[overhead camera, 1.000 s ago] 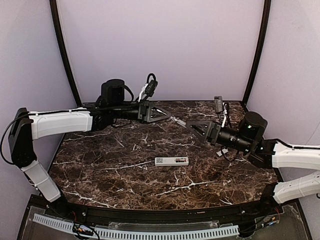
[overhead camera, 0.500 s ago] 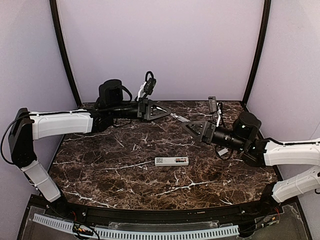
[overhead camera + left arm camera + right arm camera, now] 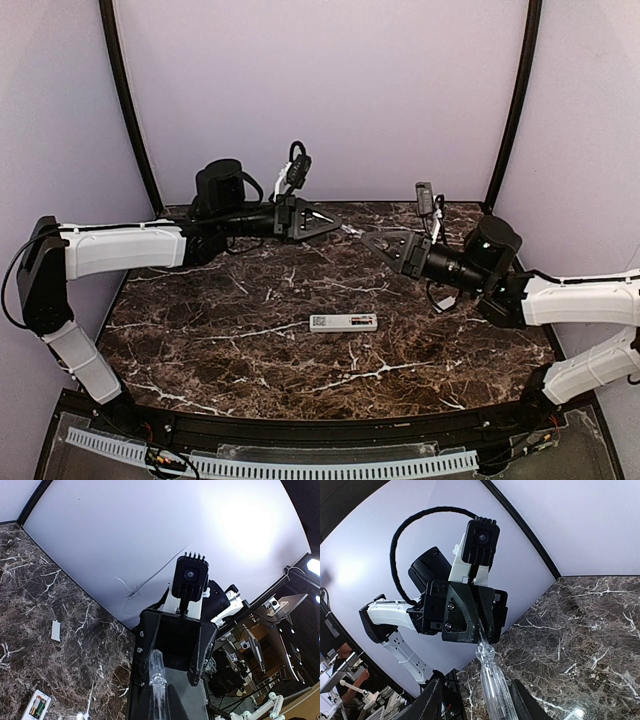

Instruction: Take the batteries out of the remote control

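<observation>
Nearest the arm bases, the remote [image 3: 343, 322] lies flat on the dark marble desk [image 3: 200, 350], below and nearer than both hands, and neither one touches it. The left wrist view shows its compartment open, with batteries [image 3: 36, 707] apparently still seated inside. A small white cover [image 3: 55, 630] lies flat on the desk, well apart from the remote.

Farther back, both arms are raised above the desk with their hands tip to tip. The left hand [image 3: 330, 225] is clenched on one end of a clear stick-like tool [image 3: 352, 231], which reaches across to the right hand [image 3: 375, 243]. In the right wrist view that hand's fingers [image 3: 434, 700] stand on either side of the tool's thicker end with a little gap each side, so it is not yet grasping.

Over the last second the right hand has moved up and in toward the left hand, and its fingers have been drawing together around the tool. The remote has not moved. This looks like the tool passing from left to right, probably to pry out the cells. The unloading itself seems still to come.
</observation>
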`<state>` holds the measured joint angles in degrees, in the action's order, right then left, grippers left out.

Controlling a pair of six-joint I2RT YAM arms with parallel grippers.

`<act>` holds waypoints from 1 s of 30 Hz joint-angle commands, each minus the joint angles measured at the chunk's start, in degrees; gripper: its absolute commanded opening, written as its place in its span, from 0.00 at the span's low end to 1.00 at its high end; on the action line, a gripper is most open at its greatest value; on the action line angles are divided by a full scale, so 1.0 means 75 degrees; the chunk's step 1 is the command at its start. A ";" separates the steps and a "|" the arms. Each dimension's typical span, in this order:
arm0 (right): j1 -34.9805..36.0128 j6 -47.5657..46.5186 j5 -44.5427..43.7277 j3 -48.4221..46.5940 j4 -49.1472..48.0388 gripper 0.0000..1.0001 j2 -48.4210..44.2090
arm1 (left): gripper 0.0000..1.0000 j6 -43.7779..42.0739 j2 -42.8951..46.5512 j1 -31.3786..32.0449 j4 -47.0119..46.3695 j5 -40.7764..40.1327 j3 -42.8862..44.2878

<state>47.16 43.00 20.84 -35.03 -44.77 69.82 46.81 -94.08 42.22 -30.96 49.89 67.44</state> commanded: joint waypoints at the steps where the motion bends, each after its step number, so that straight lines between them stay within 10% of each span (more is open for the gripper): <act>1: -0.0098 0.0025 0.0193 -0.0280 -0.0358 0.42 0.0106 | 0.00 0.0019 0.0082 -0.0042 -0.0298 0.0026 -0.0109; 30: -0.0183 -0.0002 0.0617 -0.0670 -0.0493 0.23 0.0633 | 0.00 0.0251 -0.0019 -0.0029 -0.0740 0.0029 -0.0341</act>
<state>46.11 43.44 24.49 -38.02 -45.63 74.11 48.66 -94.37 42.22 -34.52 50.00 66.15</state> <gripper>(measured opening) 0.250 0.064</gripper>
